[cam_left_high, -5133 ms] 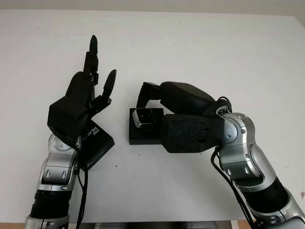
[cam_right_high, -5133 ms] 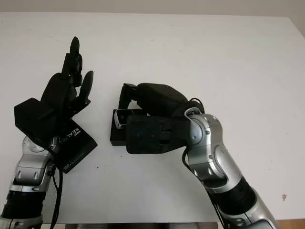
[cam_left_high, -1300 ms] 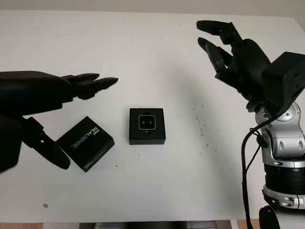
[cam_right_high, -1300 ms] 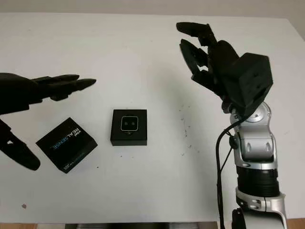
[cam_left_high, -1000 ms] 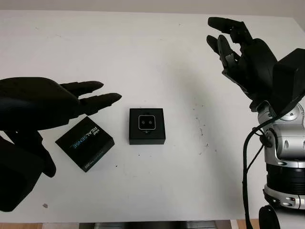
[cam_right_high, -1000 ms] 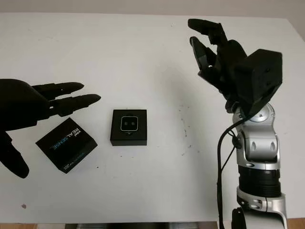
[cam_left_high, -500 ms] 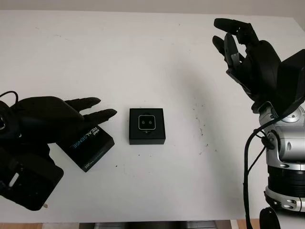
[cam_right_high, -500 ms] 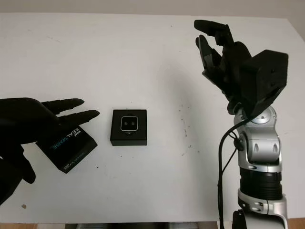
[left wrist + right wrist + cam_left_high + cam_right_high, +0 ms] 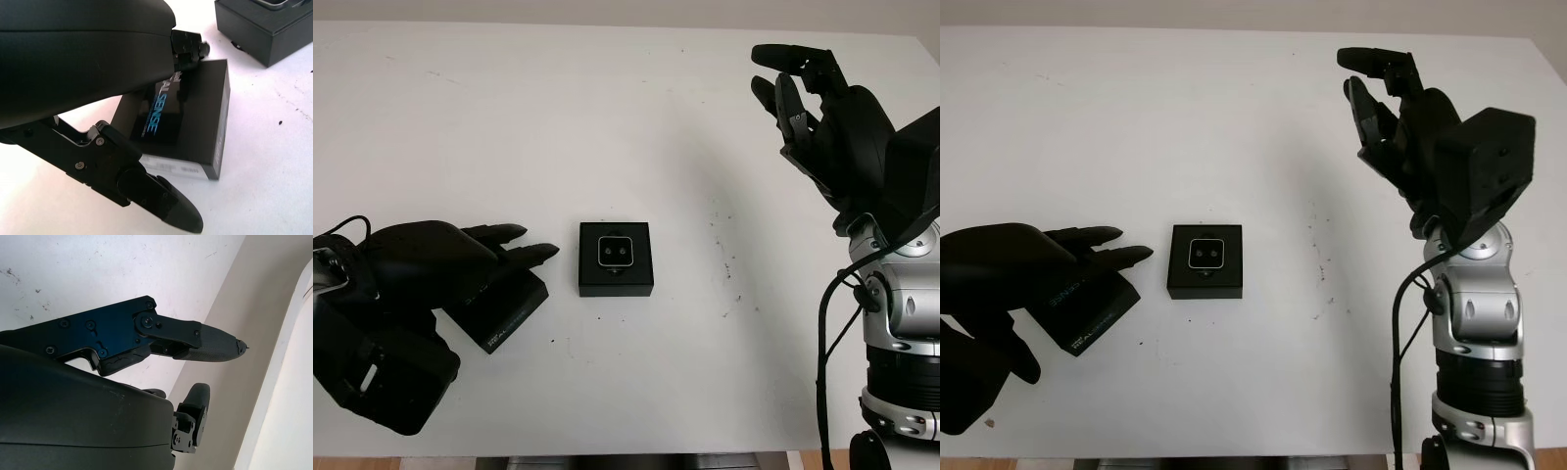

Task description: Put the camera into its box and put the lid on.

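**Left hand over the lid, camera seated in its box**

The open box (image 9: 616,259) sits near the middle of the white table (image 9: 607,108), and it serves here as the landmark. The camera (image 9: 615,252) lies inside it, face up, with its two lenses showing, so it is already in place. The box has no lid on it.

The lid (image 9: 499,305), a flat black piece with "SENSE" lettering legible in the left wrist view (image 9: 186,122), lies flat on the table just to the left of the box, turned at an angle to it and apart from it.

The left hand (image 9: 445,262) is directly over the lid, covering part of it, with its fingertips (image 9: 543,252) reaching toward the box's left side and stopping short of it. Its fingers are extended, not curled around anything; in the left wrist view the thumb (image 9: 161,200) sits beside the lid's near edge. Whether the hand touches the lid cannot be told.

The right hand (image 9: 1405,117) is raised well to the right of the box and farther back over the table, holding nothing, with its fingers extended.
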Controlling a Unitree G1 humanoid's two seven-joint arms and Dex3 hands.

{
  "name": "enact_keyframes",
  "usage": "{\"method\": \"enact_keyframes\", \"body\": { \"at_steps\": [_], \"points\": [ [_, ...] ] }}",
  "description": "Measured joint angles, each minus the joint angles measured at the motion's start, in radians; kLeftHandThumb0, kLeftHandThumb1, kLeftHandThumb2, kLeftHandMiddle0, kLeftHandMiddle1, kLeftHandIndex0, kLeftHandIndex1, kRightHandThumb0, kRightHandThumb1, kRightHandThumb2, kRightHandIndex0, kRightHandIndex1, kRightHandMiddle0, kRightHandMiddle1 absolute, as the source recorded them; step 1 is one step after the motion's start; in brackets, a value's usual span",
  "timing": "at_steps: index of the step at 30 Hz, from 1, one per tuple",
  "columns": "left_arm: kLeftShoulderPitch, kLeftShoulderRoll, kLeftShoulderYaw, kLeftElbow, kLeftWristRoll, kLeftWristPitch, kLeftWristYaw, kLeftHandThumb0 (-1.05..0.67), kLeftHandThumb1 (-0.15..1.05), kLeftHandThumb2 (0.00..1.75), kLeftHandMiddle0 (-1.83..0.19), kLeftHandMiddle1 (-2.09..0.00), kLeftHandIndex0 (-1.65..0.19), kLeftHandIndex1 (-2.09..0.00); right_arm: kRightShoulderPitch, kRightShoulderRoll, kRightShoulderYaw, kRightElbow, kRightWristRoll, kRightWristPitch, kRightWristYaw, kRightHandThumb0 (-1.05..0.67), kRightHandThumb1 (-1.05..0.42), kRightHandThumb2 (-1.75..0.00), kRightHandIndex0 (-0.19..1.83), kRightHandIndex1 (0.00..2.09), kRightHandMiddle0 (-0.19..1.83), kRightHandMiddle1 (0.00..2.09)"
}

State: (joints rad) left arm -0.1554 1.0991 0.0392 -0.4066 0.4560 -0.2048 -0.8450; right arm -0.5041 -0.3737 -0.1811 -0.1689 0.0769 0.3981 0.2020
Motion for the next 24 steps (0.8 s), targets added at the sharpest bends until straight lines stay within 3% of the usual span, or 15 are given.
{"method": "enact_keyframes", "body": {
  "at_steps": [1, 2, 3, 4, 5, 11, 12, 14, 18, 21, 24],
  "points": [
    [0.002, -0.011, 0.000, 0.000, 0.013, -0.011, 0.025, -0.52, 0.78, 0.06, -0.18, -1.06, -0.31, -0.34, 0.001, 0.000, -0.001, -0.003, 0.001, 0.004, 0.000, -0.70, -1.05, -0.59, 0.27, 0.10, -0.19, 1.04],
    [0.002, -0.022, 0.000, 0.005, 0.031, -0.035, 0.063, -0.47, 0.81, 0.06, -0.32, -1.67, -0.35, -0.69, 0.002, 0.000, -0.002, -0.005, 0.002, 0.009, 0.000, -0.70, -1.05, -0.58, 0.27, 0.10, -0.19, 1.05],
    [0.002, -0.030, 0.001, 0.010, 0.048, -0.064, 0.098, -0.44, 0.84, 0.06, -0.44, -1.88, -0.28, -1.06, 0.002, 0.000, -0.002, -0.006, 0.003, 0.012, 0.000, -0.70, -1.05, -0.58, 0.27, 0.10, -0.19, 1.05],
    [0.002, -0.039, 0.000, 0.017, 0.061, -0.096, 0.129, -0.40, 0.86, 0.06, -0.54, -1.98, -0.25, -1.29, 0.004, 0.000, -0.002, -0.008, 0.003, 0.016, -0.001, -0.70, -1.05, -0.58, 0.28, 0.10, -0.19, 1.05],
    [0.002, -0.044, 0.000, 0.027, 0.075, -0.128, 0.159, -0.35, 0.90, 0.07, -0.53, -2.05, -0.25, -1.45, 0.006, 0.000, -0.002, -0.013, 0.002, 0.021, -0.004, -0.70, -1.05, -0.58, 0.28, 0.10, -0.18, 1.05],
    [-0.006, -0.046, -0.001, 0.059, 0.155, -0.228, 0.236, -0.41, 1.03, 0.09, -0.46, -2.09, -0.17, -1.70, 0.008, 0.000, 0.000, -0.023, 0.000, 0.030, -0.012, -0.68, -1.05, -0.59, 0.27, 0.10, -0.18, 1.02],
    [-0.007, -0.046, -0.001, 0.060, 0.167, -0.229, 0.236, -0.43, 1.04, 0.14, -0.53, -2.09, -0.11, -1.89, 0.008, 0.000, 0.000, -0.024, 0.000, 0.030, -0.012, -0.67, -1.05, -0.59, 0.26, 0.09, -0.19, 1.01],
    [-0.008, -0.046, -0.002, 0.062, 0.177, -0.230, 0.236, -0.47, 1.04, 0.24, -0.56, -2.09, -0.07, -1.98, 0.009, 0.001, 0.000, -0.024, 0.003, 0.031, -0.013, -0.67, -1.05, -0.59, 0.26, 0.09, -0.19, 1.00],
    [-0.008, -0.047, -0.002, 0.061, 0.177, -0.209, 0.222, -0.52, 1.05, 0.43, -0.82, -2.09, -0.25, -2.09, 0.010, 0.003, 0.000, -0.024, 0.010, 0.031, -0.013, -0.66, -1.05, -0.58, 0.26, 0.09, -0.19, 1.05],
    [-0.008, -0.049, -0.001, 0.060, 0.161, -0.194, 0.210, -0.50, 1.05, 0.47, -1.06, -2.09, -0.44, -2.09, 0.012, 0.003, 0.006, -0.024, 0.010, 0.031, -0.014, -0.67, -1.05, -0.59, 0.26, 0.09, -0.19, 1.06],
    [-0.008, -0.049, 0.000, 0.053, 0.146, -0.161, 0.183, -0.45, 1.05, 0.45, -1.14, -2.09, -0.48, -2.09, 0.015, 0.003, 0.010, -0.025, 0.008, 0.031, -0.015, -0.67, -1.05, -0.59, 0.26, 0.10, -0.19, 1.06]
  ]
}}
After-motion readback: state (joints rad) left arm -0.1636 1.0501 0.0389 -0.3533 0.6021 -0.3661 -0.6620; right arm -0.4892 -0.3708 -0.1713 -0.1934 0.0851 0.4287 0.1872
